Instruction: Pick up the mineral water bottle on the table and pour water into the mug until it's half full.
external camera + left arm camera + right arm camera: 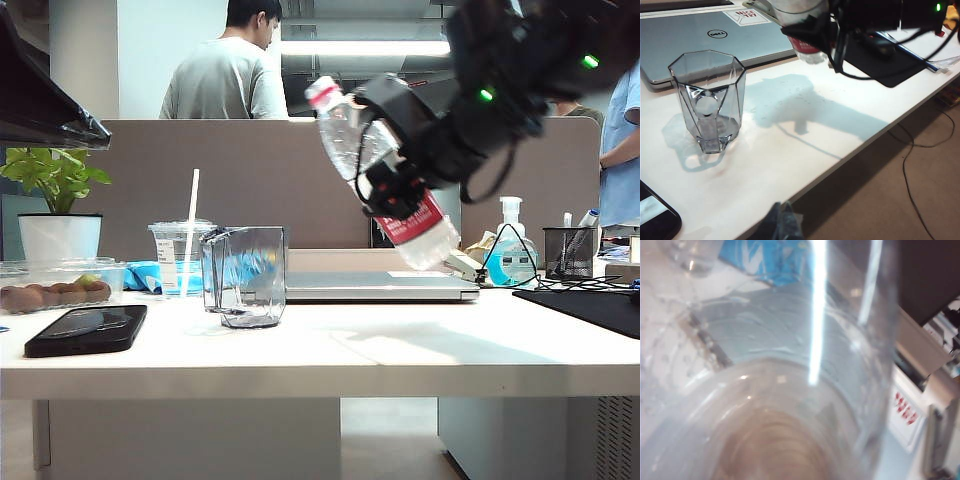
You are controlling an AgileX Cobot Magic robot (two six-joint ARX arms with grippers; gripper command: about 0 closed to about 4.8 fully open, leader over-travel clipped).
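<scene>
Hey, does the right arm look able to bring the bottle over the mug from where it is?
Probably yes. The right hand holds the tilted bottle above the table, and nothing stands between it and the mug.

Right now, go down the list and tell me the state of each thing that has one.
mineral water bottle: lifted, tilted neck-first toward the mug, nothing pouring yet
right gripper: fingers shut on the bottle's labelled part
mug: upright on the table, looks empty
laptop: lid closed
lidded cup: upright, straw in
phone: lying flat
left gripper: only a blurred fingertip shows
</scene>
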